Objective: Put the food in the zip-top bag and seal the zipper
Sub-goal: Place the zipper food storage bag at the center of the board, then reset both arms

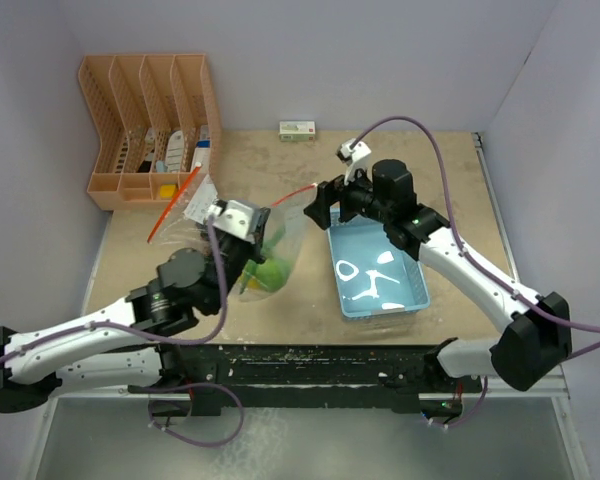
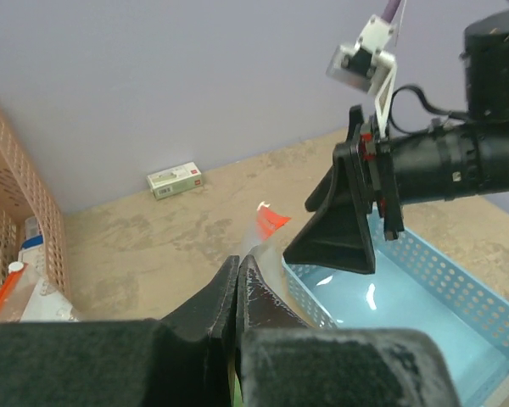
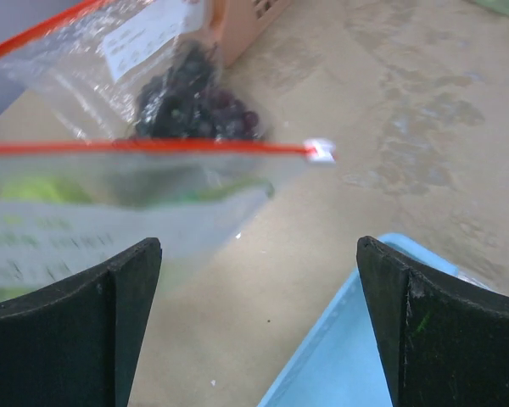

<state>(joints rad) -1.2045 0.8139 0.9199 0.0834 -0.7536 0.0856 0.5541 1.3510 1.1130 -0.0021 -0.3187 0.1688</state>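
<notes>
My left gripper [image 1: 261, 226] is shut on the edge of the clear zip-top bag [image 1: 286, 236], holding it up off the table. Its fingers [image 2: 237, 275] are pressed flat on the plastic. Lime-green food [image 1: 270, 272] shows through the bag's lower part. The bag's red zipper [image 3: 144, 147] runs level across the right wrist view and ends in a white tab [image 3: 321, 151]. My right gripper [image 1: 318, 207] hangs open just right of that zipper end, touching nothing, with bare table between its fingers [image 3: 136, 271]. A dark grape bunch [image 3: 195, 106] lies behind the zipper, inside a second clear bag.
A light-blue basket [image 1: 412, 296] stands on the table under my right arm, its corner [image 3: 339, 365] below the right gripper. A second red-zippered bag [image 1: 185, 200] lies by the orange file organizer [image 1: 145, 120] at the back left. A small box [image 1: 297, 130] sits at the back wall.
</notes>
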